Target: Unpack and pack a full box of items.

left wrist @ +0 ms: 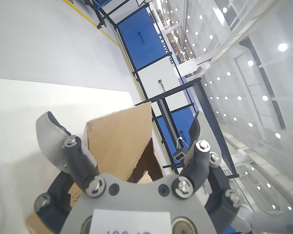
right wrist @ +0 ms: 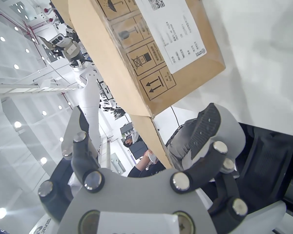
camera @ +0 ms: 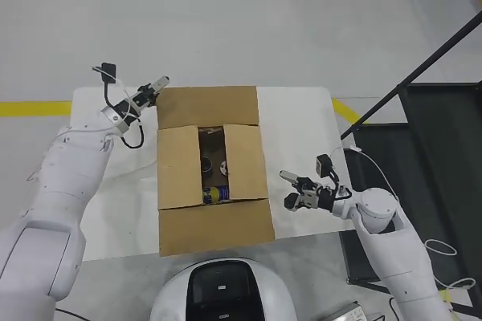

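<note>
Tight slot over the box (camera: 217, 229)!
The left flap (camera: 179, 167) and right flap (camera: 245, 163) are leaning inward, leaving just a narrow middle gap above the items (camera: 213, 194); bare bench (camera: 297, 128) is lying open on both sides.

**Box mid-table, a gripper at one corner, another by the side**

I see the box (camera: 181, 164) at the centre of the table (camera: 297, 120), with items (camera: 213, 195) down inside it. Taken from the box, my left gripper (camera: 159, 83) sits at eleven o'clock by the far flap's corner. My right gripper (camera: 287, 188) sits at four o'clock, near the side.
</note>
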